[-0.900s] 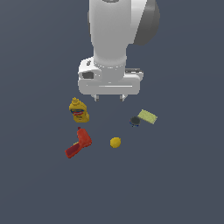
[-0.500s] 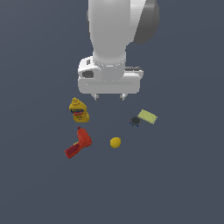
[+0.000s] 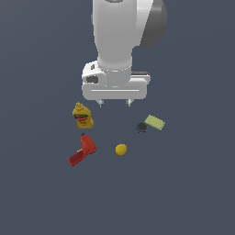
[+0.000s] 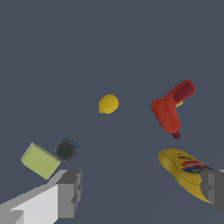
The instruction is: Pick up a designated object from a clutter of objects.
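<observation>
Hovering tool point(image 3: 114, 103) | barely shifted, seemingly | jaws apart | lemon point(image 3: 121, 149) untouched

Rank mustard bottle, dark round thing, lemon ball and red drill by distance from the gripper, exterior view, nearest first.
From the gripper:
1. Mustard bottle, toward the exterior view's left, and dark round thing, toward the right beside the sponge: too close to call.
2. Lemon ball, below the gripper in the picture.
3. Red drill, lower left, farthest.

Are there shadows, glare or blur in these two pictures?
Exterior view: flat, even light, no cast shadows under the yellow ball or mustard bottle, no glare, small items slightly soft. Wrist view: also shadowless and glare-free; the gripper fingers and the red drill look sharp.
</observation>
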{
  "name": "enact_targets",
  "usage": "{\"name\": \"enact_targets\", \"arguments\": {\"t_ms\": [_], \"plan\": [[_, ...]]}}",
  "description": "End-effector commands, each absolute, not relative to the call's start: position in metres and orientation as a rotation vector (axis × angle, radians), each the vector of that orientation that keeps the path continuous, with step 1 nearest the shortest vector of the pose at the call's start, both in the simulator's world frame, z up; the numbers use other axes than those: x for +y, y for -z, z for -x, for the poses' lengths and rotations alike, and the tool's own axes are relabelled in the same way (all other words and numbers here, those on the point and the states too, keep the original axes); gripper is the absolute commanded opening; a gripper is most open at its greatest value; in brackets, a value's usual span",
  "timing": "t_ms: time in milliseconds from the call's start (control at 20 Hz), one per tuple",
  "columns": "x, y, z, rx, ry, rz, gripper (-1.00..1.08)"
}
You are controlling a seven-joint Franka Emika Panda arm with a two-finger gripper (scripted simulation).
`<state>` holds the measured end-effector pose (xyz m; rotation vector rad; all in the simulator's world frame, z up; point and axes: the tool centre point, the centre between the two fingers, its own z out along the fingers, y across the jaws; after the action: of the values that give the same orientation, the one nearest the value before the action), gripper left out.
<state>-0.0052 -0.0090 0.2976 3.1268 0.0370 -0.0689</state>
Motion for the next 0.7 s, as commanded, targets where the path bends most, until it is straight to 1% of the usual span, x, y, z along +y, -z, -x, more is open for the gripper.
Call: {"name": "enact_targets", "arguments": {"t_ms": [0, 350, 650], "plan": [[-0.008, -0.289, 0.001, 0.03, 0.068, -3.127, 1.0], [-0.003, -0.247, -0.018, -0.007, 0.053, -3.127, 1.0], [0.005, -0.188, -0.037, -0.059, 0.033, -3.13, 1.0]]}}
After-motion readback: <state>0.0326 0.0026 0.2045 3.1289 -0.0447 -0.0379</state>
